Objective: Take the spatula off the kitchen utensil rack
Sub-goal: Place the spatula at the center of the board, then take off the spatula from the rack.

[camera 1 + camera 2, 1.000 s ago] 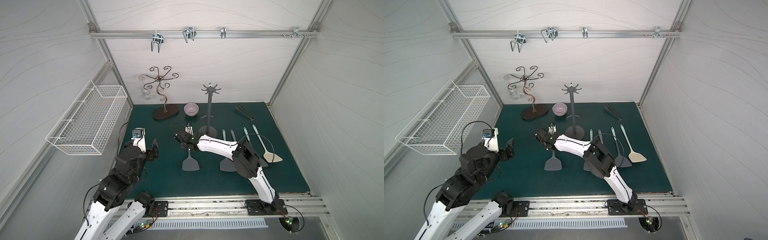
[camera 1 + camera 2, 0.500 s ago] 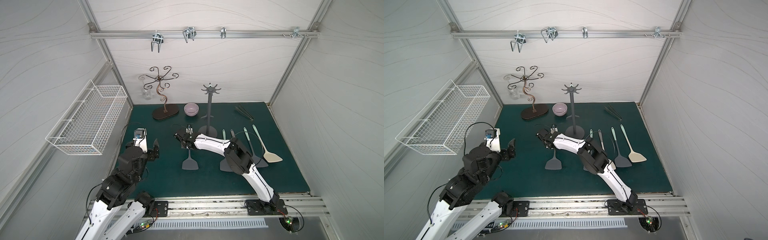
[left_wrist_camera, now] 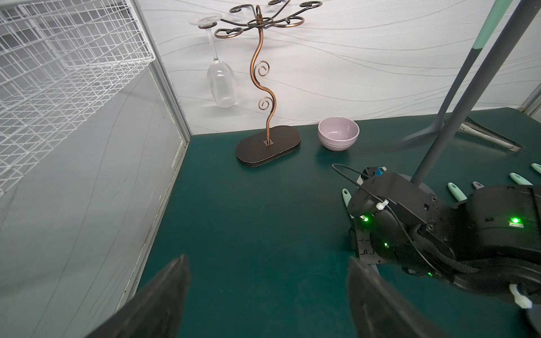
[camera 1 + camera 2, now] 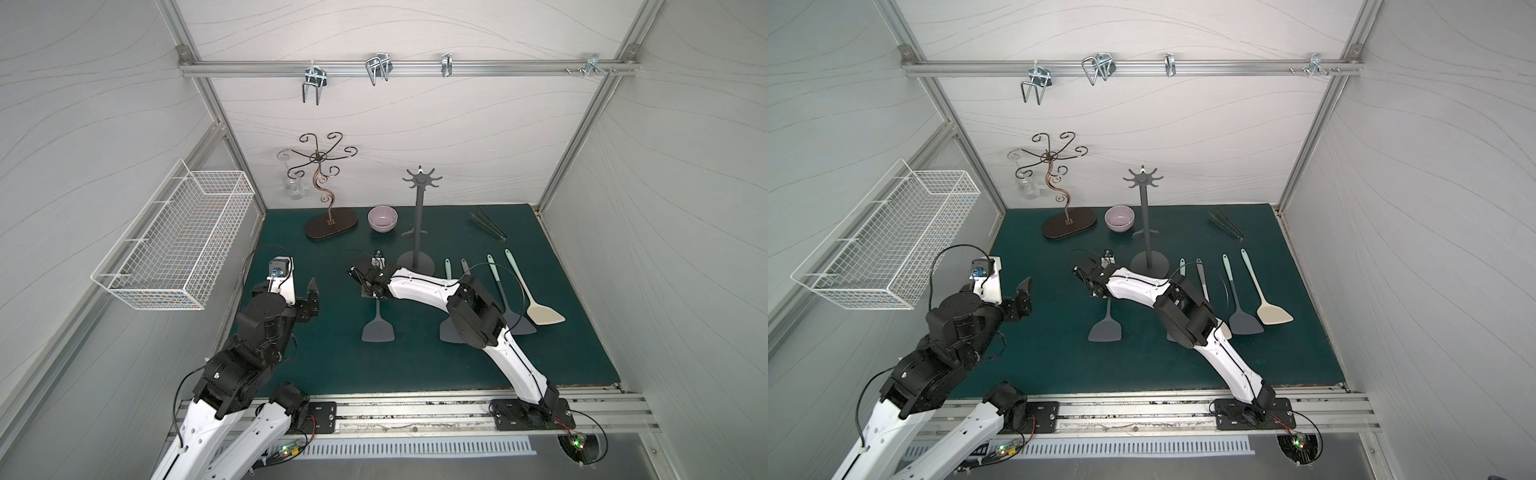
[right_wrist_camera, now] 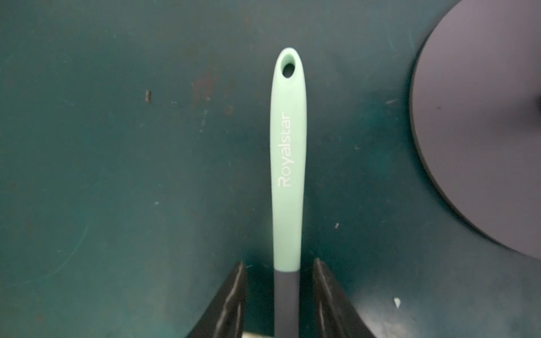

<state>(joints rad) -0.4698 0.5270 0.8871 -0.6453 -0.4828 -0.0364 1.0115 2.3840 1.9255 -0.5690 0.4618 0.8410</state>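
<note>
Since the spatula (image 4: pixel 377 328) lies flat on the mat (image 4: pixel 332 365) beside the base of the kitchen utensil rack (image 4: pixel 419 208), the right gripper (image 5: pixel 279 262), fingers narrowly parted clear of its handle, should rise straight so nothing drags. The left gripper (image 3: pixel 267 259) hangs wide open and empty; the lilac bowl (image 3: pixel 338 143) near the rack and the wire basket (image 4: pixel 174 249) look empty.

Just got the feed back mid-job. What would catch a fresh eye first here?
The right gripper sits low over a grey spatula lying flat on the green mat, jaws apart on either side of its mint handle. Beside it stands the dark utensil rack with a hanging spatula on it, and a row of spatulas lying past its base.
</note>
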